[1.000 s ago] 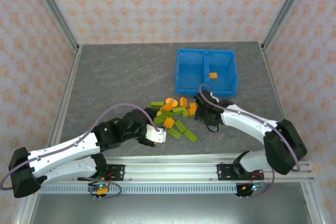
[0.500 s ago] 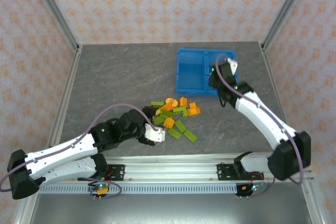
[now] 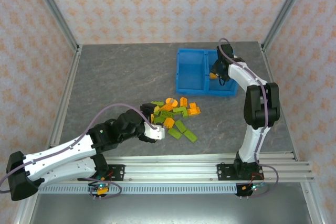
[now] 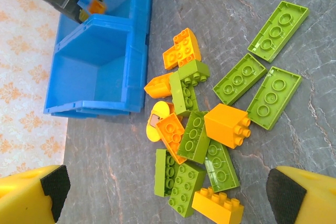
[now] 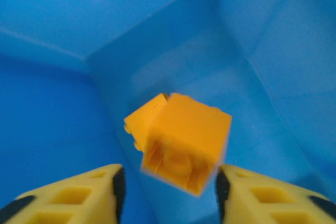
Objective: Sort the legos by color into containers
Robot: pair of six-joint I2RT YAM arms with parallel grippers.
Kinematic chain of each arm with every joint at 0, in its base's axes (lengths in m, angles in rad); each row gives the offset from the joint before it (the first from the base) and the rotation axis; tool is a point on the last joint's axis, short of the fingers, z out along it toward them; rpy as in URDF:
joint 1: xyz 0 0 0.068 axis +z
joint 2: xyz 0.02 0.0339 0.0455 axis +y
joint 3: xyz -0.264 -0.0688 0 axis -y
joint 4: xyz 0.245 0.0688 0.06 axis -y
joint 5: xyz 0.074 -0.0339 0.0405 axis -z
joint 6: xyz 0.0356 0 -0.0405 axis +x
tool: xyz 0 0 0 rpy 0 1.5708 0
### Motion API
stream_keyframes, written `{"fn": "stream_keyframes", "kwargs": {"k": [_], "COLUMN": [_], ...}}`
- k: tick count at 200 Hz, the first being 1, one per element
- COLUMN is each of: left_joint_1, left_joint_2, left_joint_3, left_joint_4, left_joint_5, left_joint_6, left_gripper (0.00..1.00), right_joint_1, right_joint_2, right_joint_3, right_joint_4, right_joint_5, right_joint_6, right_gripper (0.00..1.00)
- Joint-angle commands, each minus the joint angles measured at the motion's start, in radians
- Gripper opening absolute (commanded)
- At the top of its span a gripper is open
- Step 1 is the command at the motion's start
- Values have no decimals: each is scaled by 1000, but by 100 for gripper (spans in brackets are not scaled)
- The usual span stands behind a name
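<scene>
Orange brick (image 5: 185, 139), tilted, hollow underside toward the camera, between the parted right pincer (image 5: 168, 179), inside blue bin (image 5: 58, 114).

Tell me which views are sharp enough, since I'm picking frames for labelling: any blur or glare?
Right wrist: the orange brick is smeared at its edges, apparently by motion blur, and the blue bin wall behind it looks soft. Left wrist: the legos are crisp, with clear studs and no glare. Top external: evenly lit and sharp, though the bricks are small in it.
</scene>
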Motion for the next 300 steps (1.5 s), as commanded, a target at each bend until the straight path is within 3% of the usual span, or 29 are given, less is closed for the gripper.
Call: {"fn": "stream_keyframes", "kwargs": {"k": [1,40,70,93,116,137,146,172,194,218,231,256,277,300], "left_joint_1": [-7,-7,1,23,51,50,49,30,-17,-26,-26,-97,-180,-194], "left_joint_2": [-13,-11,-27,4,82,155,183,236,264,281,321,450,591,706], "left_joint_3": [-13,-27,-56,-54,26,166,222,291,285,224,216,223,319,358], "left_joint_4": [33,46,78,72,11,-18,-23,-30,-127,-223,-334,-274,-287,-259], "left_joint_5": [-31,-52,-110,-92,-74,-72,-88,-205,-373,-392,-327,-153,-121,-68], "left_joint_6": [1,15,28,-5,-152,-392,-558,-1045,-1406,-1933,-2244,-2410,-2451,-2501], "left_gripper": [99,99,99,100,100,100,100,100,100,99,95,95,95,95], "right_joint_1": [1,1,24,119,261,339,344,345,345,345,345,344,345,346], "right_joint_2": [-19,-154,-406,-646,-848,-979,-1020,-1099,-1100,-1059,-1031,-988,-982,-1005], "right_joint_3": [56,47,-138,-331,-488,-583,-612,-664,-676,-676,-675,-676,-688,-706], "right_joint_4": [-48,-70,6,47,5,-93,-132,-198,-216,-194,-176,-168,-165,-185], "right_joint_5": [-25,-20,-171,-231,-307,-349,-364,-396,-328,-265,-263,-257,-269,-261], "right_joint_6": [37,31,63,28,-71,-89,-79,-69,-74,-69,-68,-67,-59,-55], "right_gripper": [60,64,64,66,67,70,71,73,74,76,77,80,84,87]}}
